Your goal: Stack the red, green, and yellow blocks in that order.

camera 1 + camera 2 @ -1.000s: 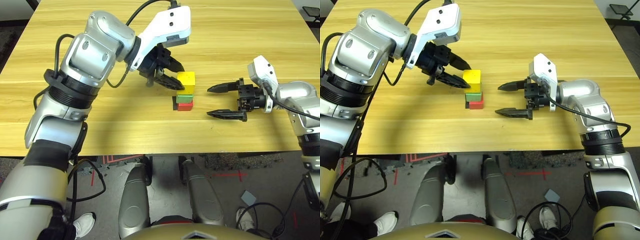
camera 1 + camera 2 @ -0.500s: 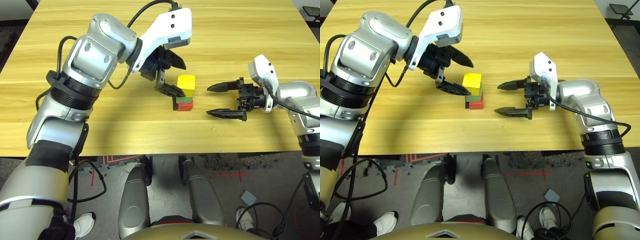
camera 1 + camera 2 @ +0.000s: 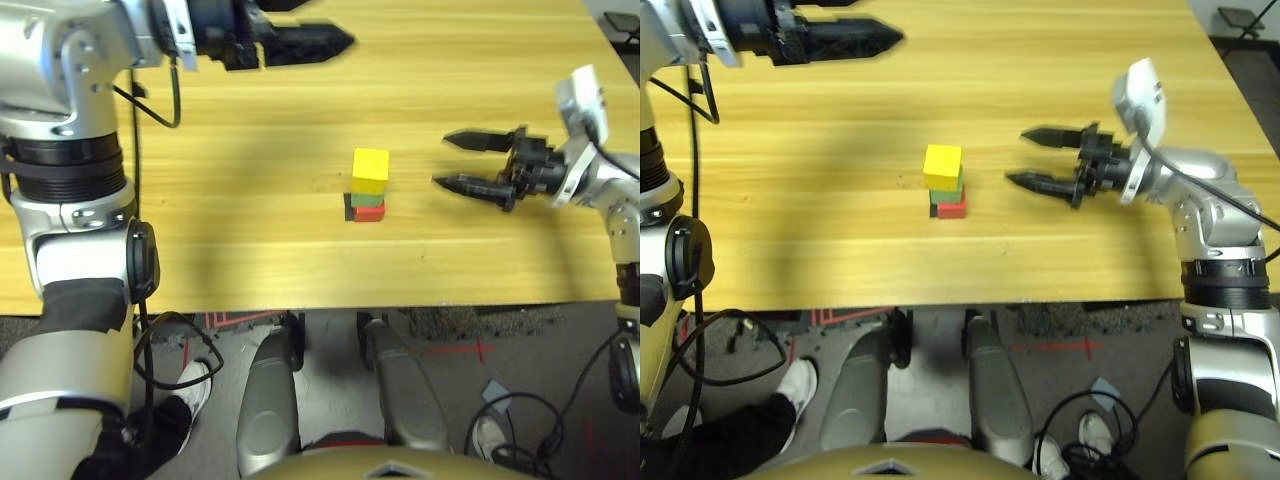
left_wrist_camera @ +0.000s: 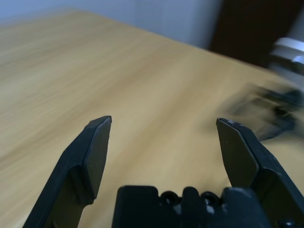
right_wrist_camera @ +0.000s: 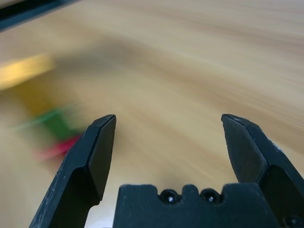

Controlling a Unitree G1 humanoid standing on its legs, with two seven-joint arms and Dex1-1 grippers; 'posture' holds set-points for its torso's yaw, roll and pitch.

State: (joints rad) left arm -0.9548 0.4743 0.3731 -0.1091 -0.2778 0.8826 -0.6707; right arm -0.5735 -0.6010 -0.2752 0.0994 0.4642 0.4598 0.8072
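Swung clear of the stack since the earlier frames, the left gripper [image 4: 164, 118] now hangs farther out over the table, well apart from the blocks; the right gripper [image 3: 1016, 155] has drawn a little outward to the robot's right and tilted, its tips pointing toward the stack without touching it. Both grippers are released, fingers spread wide with nothing between them.

Near the middle of the table [image 3: 250, 240], toward the robot's side, the three cubes stand in one column: the red block [image 3: 369, 214] at the bottom, the green block [image 3: 367, 200] on it, the yellow block [image 3: 370, 171] on top; a flat black patch [image 3: 349, 207] lies just beside the lower blocks, on the robot's left.

Pale wood with long grain makes up the tabletop; beyond its near edge is a grey floor [image 3: 235, 345] with red tape [image 3: 480, 348], a speckled dark strip [image 3: 1055, 318] and a small grey square [image 3: 1104, 393].

Silver left arm [image 3: 85, 260] hides part of the table's left side; a black cable [image 3: 735, 378] loops below it; a person's dark-trousered leg [image 3: 735, 435] and white shoe [image 3: 798, 385] show on the floor near it.
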